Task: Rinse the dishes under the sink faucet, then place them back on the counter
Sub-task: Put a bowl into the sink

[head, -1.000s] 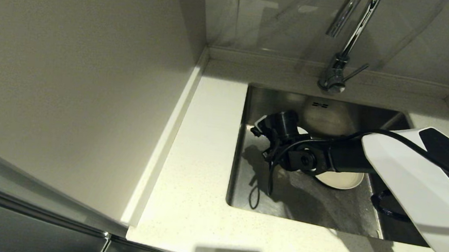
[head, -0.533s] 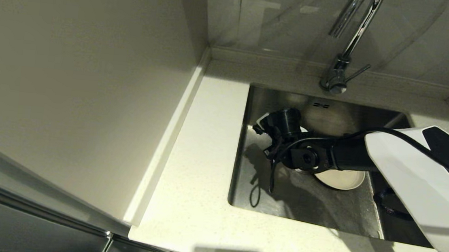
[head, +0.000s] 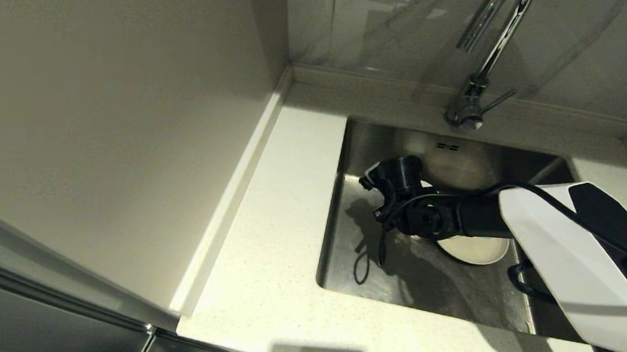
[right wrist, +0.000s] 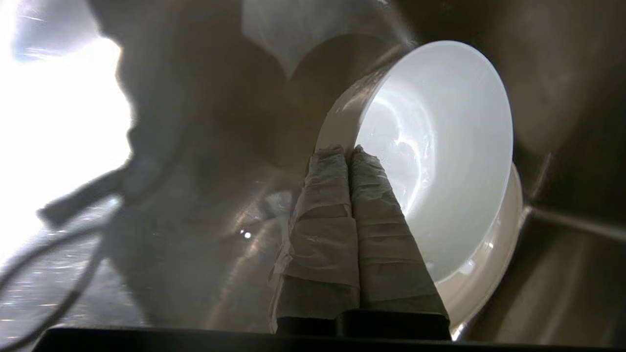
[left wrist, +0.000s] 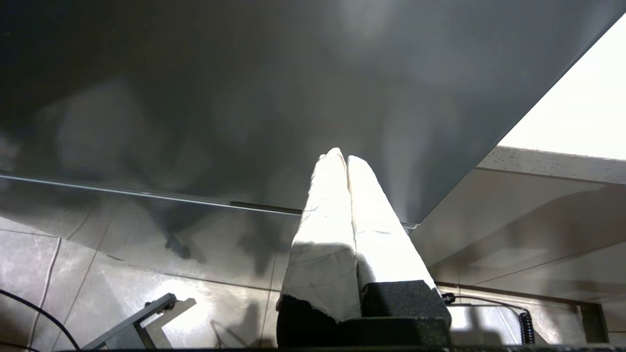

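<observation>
Bowl (right wrist: pixel 440 161) sits inside sink (head: pixel 429 282), stacked on plate (head: pixel 474 249); right end effector (right wrist: pixel 346 149) clenched on its rim. Over the last second the right arm drifts slightly down and to the right; bowl apparently being lowered in the sink. Left end effector (left wrist: pixel 341 157) clenched, empty, parked below counter (head: pixel 279 241). No readable writing.

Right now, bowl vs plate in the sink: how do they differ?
The white bowl is deep and tipped up on edge, pinched at its rim by the right hand; the cream plate is shallow and lies under the bowl, ungripped. Both are round, plain and inside the sink.
</observation>
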